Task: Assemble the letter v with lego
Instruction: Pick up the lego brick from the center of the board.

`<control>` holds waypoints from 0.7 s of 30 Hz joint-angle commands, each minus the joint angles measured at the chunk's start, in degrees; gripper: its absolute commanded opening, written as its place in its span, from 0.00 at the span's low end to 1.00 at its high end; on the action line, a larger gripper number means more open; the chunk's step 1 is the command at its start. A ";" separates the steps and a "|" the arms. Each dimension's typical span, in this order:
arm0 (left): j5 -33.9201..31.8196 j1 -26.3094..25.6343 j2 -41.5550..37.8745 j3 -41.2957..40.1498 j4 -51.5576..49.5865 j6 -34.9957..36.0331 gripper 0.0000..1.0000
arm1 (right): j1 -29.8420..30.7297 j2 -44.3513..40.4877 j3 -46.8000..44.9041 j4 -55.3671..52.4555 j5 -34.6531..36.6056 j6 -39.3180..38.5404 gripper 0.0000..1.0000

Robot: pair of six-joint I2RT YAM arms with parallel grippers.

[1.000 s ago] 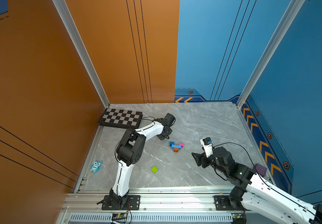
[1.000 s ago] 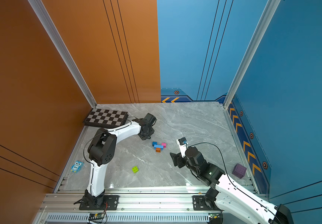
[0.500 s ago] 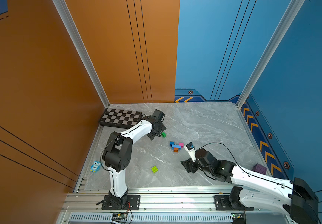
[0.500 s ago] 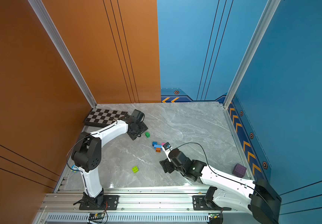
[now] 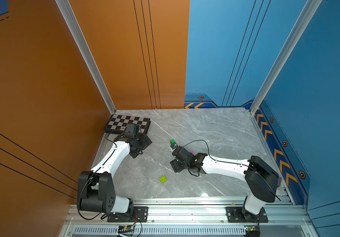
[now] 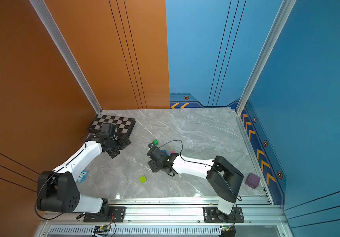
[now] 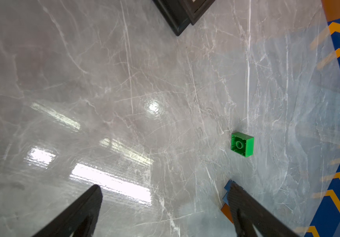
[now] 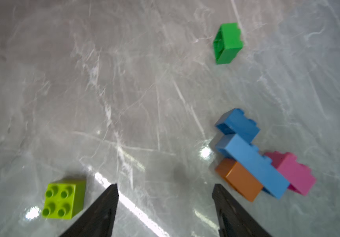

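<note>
Right claw (image 8: 165,184) hangs low over the marble table (image 8: 124,92), jaws parted, nothing between them. Just to one side of it sits the lime brick (image 8: 64,199), studs up. On the other side is the half-built letter v (image 8: 253,158), lying flat: orange point, light-blue bar, a blue arm and a pink arm, all clipped together. Both tips are missing. The green brick (image 8: 227,43) lies apart beyond the figure, tipped on its side with its hollow underside showing.

Left claw (image 7: 164,185) is spread wide and empty, over by the chessboard (image 5: 128,123), well apart from the bricks.

So we're at the tip-fetching step, I'd say, and the green brick looks the likelier pick, though the lime one is right beside the free claw. That calls for a reach further out, fingers straddling its smooth sides, a firm close, then a carry to an arm end. The wrist picture is smeared, so I can't be sure which way the arm's studs face. Pressing on may need the other claw bracing the figure, or it will skate on that glossy table.
</note>
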 commanded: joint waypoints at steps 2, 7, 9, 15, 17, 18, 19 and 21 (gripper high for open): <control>4.46 1.97 -0.74 -0.87 -1.07 5.79 0.99 | -5.46 3.85 9.43 -7.03 -3.71 -5.47 0.68; 5.60 3.15 0.50 -0.78 -0.96 7.45 0.99 | -8.92 12.54 19.37 -12.36 -10.83 -13.69 0.68; 6.28 3.35 0.98 -0.65 -0.94 7.63 0.99 | -9.73 15.99 23.58 -14.81 -12.62 -16.28 0.68; 6.88 3.53 1.50 -0.55 -1.02 8.21 0.99 | -10.90 26.15 36.54 -20.14 -11.73 -19.81 0.65; 6.95 3.53 1.42 -0.56 -0.92 8.30 0.99 | -10.83 28.57 39.51 -21.41 -9.69 -20.24 0.64; 6.89 3.53 1.40 -0.56 -0.91 8.41 0.99 | -10.89 29.77 40.95 -21.84 -9.34 -20.57 0.64; 6.82 3.62 1.49 -0.57 -0.98 8.45 0.99 | -10.85 30.95 42.35 -22.43 -9.26 -20.94 0.64; 6.99 3.66 1.57 -0.56 -0.97 8.53 0.99 | -10.78 33.63 45.59 -24.32 -8.27 -21.75 0.62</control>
